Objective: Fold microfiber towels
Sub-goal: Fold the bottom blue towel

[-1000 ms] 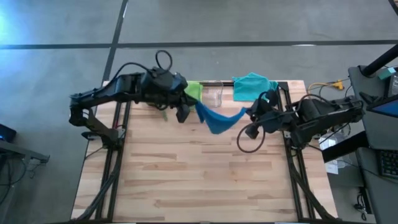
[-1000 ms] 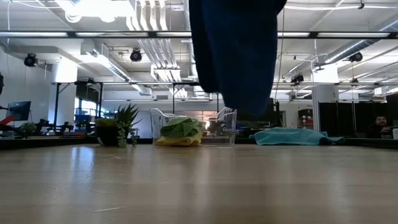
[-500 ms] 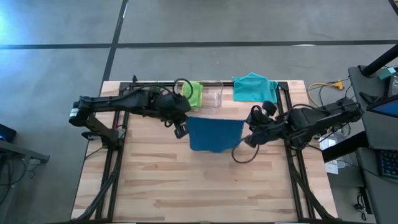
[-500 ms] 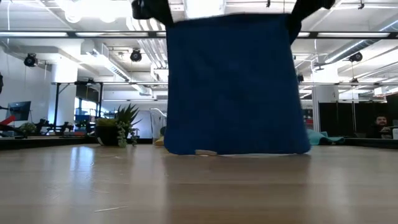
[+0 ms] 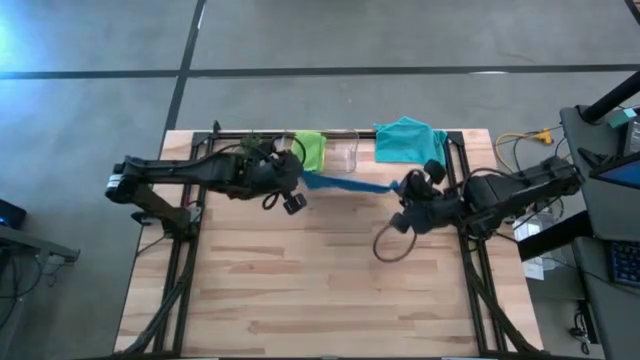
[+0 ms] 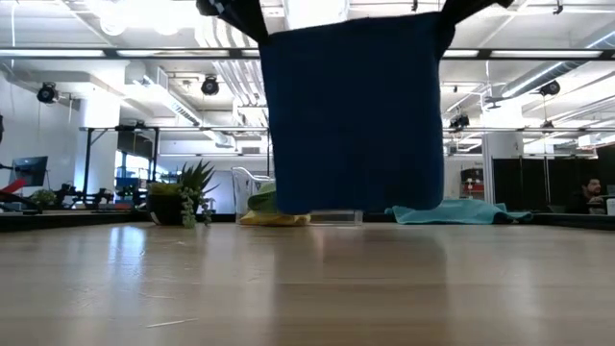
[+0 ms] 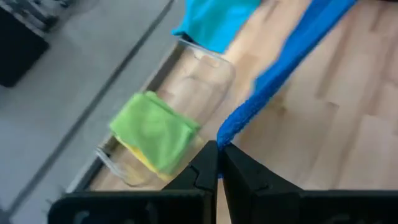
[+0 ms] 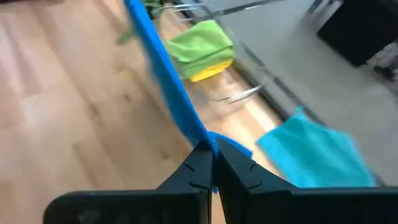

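A dark blue microfiber towel (image 6: 354, 115) hangs as a flat sheet between my two grippers over the far middle of the table. From above it shows as a thin band (image 5: 350, 184). My left gripper (image 5: 302, 178) is shut on its left top corner. My right gripper (image 5: 402, 188) is shut on its right top corner. A lime green towel (image 5: 312, 150) lies folded on a yellow one (image 8: 208, 71) in the clear bin (image 5: 345, 155). A teal towel (image 5: 408, 138) lies rumpled on the table's far right. My left gripper pinches the blue towel's top corner (image 7: 224, 137) between its two fingertips, slanting down from the table's left. The towel hangs below it, its top edge drawn straight toward the other gripper. My right gripper pinches the opposite top corner (image 8: 207, 140) between its two fingertips, slanting down from the table's right. The towel hangs below, its lower edge (image 6: 356, 210) clear of the table.
A small potted plant (image 6: 187, 197) stands at the far left of the table, beside the bin. Bare wooden tabletop (image 5: 320, 280) stretches across the near half. A loose black cable loop (image 5: 390, 245) hangs by the right arm.
A second ago the blue towel hung bunched and sagging between my grippers. Both grippers have come down, the left one turning at the wrist. The towel has spread out into a flat sheet, swung toward the near edge and swung back under its taut top edge.
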You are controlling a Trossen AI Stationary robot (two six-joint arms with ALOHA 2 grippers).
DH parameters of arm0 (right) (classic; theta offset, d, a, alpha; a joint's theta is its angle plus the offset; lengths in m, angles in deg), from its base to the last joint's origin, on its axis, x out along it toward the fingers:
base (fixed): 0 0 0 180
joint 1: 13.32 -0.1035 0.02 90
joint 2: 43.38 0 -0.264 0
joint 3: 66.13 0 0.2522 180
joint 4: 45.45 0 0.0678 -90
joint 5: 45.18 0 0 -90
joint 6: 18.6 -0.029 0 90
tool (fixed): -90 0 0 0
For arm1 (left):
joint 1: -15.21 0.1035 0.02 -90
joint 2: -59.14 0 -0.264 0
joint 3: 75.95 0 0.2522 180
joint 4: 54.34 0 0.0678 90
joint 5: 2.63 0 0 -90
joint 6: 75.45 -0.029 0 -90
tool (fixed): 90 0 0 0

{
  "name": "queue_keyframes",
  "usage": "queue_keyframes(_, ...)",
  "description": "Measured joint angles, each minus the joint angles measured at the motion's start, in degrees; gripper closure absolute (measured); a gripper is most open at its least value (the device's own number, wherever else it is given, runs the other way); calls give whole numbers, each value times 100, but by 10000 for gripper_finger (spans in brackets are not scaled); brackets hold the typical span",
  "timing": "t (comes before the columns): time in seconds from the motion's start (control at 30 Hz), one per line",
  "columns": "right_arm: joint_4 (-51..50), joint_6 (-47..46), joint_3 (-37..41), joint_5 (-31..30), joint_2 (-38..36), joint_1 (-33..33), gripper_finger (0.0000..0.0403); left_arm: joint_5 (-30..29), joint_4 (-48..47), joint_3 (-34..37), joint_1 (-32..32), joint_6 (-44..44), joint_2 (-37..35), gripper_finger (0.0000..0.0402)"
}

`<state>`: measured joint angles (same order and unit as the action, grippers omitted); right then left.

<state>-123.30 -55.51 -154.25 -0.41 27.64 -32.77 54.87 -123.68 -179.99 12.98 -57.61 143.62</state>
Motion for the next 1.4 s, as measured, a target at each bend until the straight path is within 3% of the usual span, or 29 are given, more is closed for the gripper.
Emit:
queue_keyframes(0.1,27,-682,230,111,85,-383,394,425,70,294,-280,381,-14,402)
queue_keyframes(0.23,275,-1742,883,418,332,-1005,394,1044,660,1260,-813,1015,112,402)
queue_keyframes(0.43,1716,-3025,1970,1151,749,-1926,394,1937,2584,3006,-1657,2057,388,401)
queue_keyframes(0.67,3157,-3528,2504,2043,1018,-2424,394,2999,4562,3919,-2096,2401,403,401)
queue_keyframes(0.8,3260,-3508,2571,2168,1018,-2404,394,2910,4591,3919,-2065,2394,377,401)
queue_keyframes(1.03,2948,-3041,2610,2140,1016,-2012,394,2129,4565,3921,-1790,2381,377,401)
queue_keyframes(1.4,2829,-2632,2946,2164,1012,-1101,394,2003,4556,4038,-1225,2329,377,401)
